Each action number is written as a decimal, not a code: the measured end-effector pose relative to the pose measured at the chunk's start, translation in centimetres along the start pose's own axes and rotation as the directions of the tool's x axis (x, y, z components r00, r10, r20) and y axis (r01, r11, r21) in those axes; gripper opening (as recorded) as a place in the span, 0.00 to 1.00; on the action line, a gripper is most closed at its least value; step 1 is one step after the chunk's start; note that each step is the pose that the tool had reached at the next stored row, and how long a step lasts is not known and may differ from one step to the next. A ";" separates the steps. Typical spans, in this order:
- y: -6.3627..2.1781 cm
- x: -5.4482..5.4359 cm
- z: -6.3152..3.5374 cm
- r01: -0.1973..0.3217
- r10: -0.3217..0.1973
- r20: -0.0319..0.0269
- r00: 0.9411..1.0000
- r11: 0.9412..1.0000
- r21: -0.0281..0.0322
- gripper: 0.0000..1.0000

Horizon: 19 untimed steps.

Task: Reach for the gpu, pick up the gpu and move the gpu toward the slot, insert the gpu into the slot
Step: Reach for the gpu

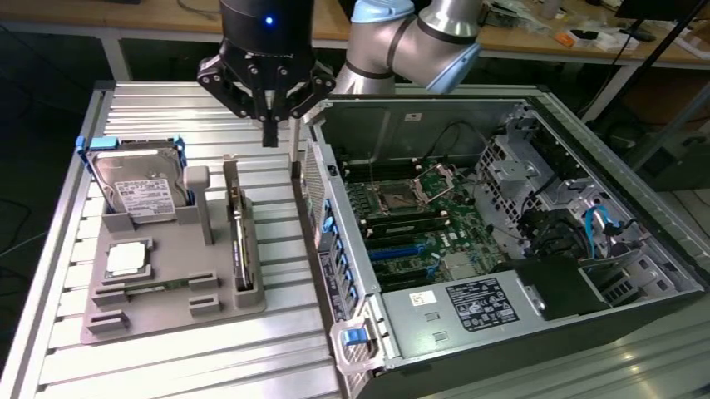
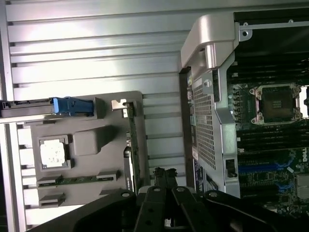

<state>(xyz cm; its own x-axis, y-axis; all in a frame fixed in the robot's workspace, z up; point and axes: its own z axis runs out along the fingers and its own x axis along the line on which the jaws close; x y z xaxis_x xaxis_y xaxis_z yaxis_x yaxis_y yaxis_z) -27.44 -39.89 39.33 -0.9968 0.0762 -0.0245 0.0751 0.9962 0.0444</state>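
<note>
The gpu (image 1: 236, 226) is a long dark card standing on edge in a groove of the grey holder tray (image 1: 166, 320); in the wrist view the gpu (image 2: 132, 145) appears edge-on with its silvery bracket at one end. My gripper (image 1: 268, 133) hangs shut and empty above the ribbed table, to one side of the gpu, between the holder and the open computer case. In the wrist view the gripper's (image 2: 164, 176) black fingers (image 2: 170, 175) are pressed together. The blue slot (image 1: 391, 249) lies on the green motherboard inside the case, and the wrist view catches the slot (image 2: 258, 167) too.
A silver hard drive (image 1: 139, 189) stands in the holder at the exterior view's left, with a square processor chip (image 1: 128, 258) and a memory stick (image 1: 150, 288) in front. The case's side wall (image 1: 316, 195) rises between holder and motherboard. A processor socket (image 1: 396, 198) sits behind the slot.
</note>
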 end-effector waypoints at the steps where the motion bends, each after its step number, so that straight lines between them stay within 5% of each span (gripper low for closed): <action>1: -0.02 0.2 -0.01 0.000 0.000 0.000 1.000 1.000 0.000 0.11; 19: -0.34 4.5 -0.13 0.000 0.000 0.000 1.000 1.000 0.000 0.11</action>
<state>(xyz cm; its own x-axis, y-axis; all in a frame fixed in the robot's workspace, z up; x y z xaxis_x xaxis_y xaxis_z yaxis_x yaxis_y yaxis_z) -31.96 -39.89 39.33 -0.9968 0.0763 -0.0245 0.0751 0.9962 0.0443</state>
